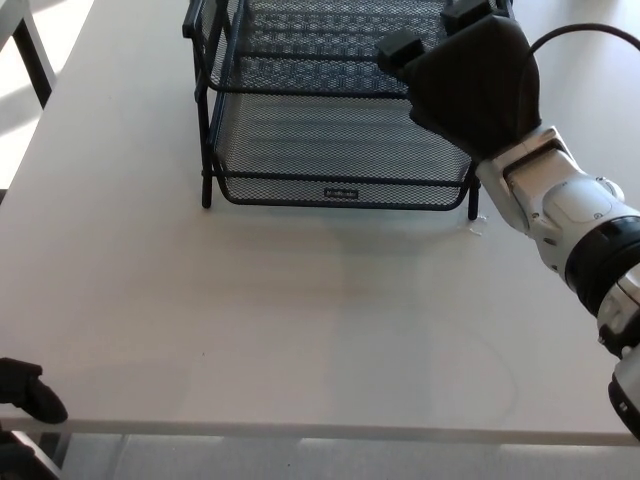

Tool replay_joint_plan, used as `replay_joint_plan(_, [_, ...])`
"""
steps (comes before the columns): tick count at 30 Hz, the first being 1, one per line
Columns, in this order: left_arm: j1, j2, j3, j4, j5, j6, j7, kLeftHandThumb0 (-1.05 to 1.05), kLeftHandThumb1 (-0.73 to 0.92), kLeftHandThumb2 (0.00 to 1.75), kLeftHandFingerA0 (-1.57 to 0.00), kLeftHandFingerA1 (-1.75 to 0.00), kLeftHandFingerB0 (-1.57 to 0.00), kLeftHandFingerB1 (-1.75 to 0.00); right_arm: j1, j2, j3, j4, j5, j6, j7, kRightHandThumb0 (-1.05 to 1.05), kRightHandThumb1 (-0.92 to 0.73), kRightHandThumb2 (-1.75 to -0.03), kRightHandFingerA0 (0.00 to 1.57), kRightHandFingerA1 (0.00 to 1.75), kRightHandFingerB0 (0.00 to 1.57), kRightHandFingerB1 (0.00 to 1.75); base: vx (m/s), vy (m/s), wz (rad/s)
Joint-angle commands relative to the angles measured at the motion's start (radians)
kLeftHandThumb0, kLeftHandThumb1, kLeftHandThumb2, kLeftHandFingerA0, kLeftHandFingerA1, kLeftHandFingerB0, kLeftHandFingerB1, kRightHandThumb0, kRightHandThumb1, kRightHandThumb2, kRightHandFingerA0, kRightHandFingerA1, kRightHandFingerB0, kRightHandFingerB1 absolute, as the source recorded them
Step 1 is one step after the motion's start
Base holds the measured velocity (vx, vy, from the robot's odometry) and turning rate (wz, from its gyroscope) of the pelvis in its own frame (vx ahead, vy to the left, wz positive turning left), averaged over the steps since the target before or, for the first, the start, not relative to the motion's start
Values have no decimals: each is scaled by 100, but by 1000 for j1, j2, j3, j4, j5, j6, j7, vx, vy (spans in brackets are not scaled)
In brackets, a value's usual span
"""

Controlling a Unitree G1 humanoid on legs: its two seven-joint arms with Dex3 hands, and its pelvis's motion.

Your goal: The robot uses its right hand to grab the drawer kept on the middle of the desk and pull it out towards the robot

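A black wire-mesh drawer rack [300, 130] stands at the far middle of the white desk [300, 310]. Its lowest drawer [340, 190] carries a small label on the front rim, and the drawer above it [300, 72] sits further back. My right hand [470, 75] hovers over the rack's right side, open, with its thumb [395, 47] reaching left near the upper drawer's front rim; I cannot see contact. The back of the hand hides the rack's right front part. Only a bit of my left hand [25, 390] shows, at the desk's near left corner.
A dark chair frame [35, 50] stands off the desk's far left. A black cable [590, 30] runs from my right hand toward the upper right. The desk's front edge [320, 432] runs across the bottom of the view.
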Motion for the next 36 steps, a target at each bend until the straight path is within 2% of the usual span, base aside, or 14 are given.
replay_joint_plan(1, [-1, 7, 0, 3, 10, -9, -9, -29, 57, 57, -79, -87, -80, -61, -13, -21, 6, -8, -7, -14, -65, -49, -50, -60, 95, 151, 93, 71, 0, 0, 0])
replay_joint_plan(4, [-3, 6, 0, 8, 7, -13, -8, -29, 57, 57, -80, -87, -80, -62, -4, -24, 6, -12, -7, -18, -91, -49, -48, -60, 95, 153, 94, 72, 0, 0, 0])
replay_joint_plan(12, [22, 7, 16, 6, 2, -20, -5, -30, 57, 57, -80, -88, -80, -63, 79, -60, 6, -86, -13, -29, -167, -50, -52, -57, 97, 134, 91, 68, 0, 0, 0])
replay_joint_plan(16, [25, 9, 18, 12, 0, -29, -6, -31, 58, 57, -80, -89, -79, -63, 108, -86, 18, -126, -26, -41, -191, -50, -53, -57, 93, 130, 87, 75, 0, 0, 0])
replay_joint_plan(17, [28, 9, 19, 7, -1, -23, -10, -30, 58, 58, -79, -88, -79, -62, 127, -100, 25, -146, -37, -39, -218, -47, -56, -58, 92, 127, 80, 91, 0, 0, 0])
replay_joint_plan(19, [32, 8, 21, 2, -1, -24, -9, -30, 58, 58, -79, -88, -79, -62, 140, -109, 33, -161, -47, -29, -231, -47, -56, -58, 92, 127, 80, 91, 0, 0, 0])
replay_joint_plan(21, [32, 8, 21, 1, 1, -27, -7, -31, 58, 57, -79, -89, -79, -62, 147, -111, 32, -171, -49, -20, -230, -47, -56, -58, 90, 132, 84, 88, 0, 0, 0])
replay_joint_plan(22, [32, 8, 21, 2, 2, -29, -5, -30, 58, 57, -80, -89, -80, -63, 149, -112, 35, -174, -55, -11, -235, -49, -57, -58, 90, 135, 91, 75, 0, 0, 0])
replay_joint_plan(26, [26, 10, 19, 18, 5, -52, 3, -30, 57, 57, -80, -89, -80, -63, 162, -119, 43, -187, -69, 0, -258, -52, -54, -58, 91, 136, 94, 67, 0, 0, 0])
replay_joint_plan(30, [31, 8, 26, 9, -2, -33, -7, -31, 58, 58, -80, -89, -79, -62, 202, -127, 23, -248, -49, -29, -268, -51, -53, -58, 93, 136, 93, 68, 0, 0, 0])
replay_joint_plan(33, [29, 8, 25, 18, -4, -37, -9, -32, 58, 57, -79, -87, -80, -61, 232, -121, 10, -286, -50, 3, -269, -52, -53, -58, 94, 140, 93, 68, 0, 0, 0])
replay_joint_plan(36, [30, 9, 24, 19, 2, -39, -5, -32, 58, 57, -79, -89, -79, -62, 259, -125, 2, -323, -58, 4, -285, -50, -50, -57, 97, 136, 96, 67, 0, 0, 0])
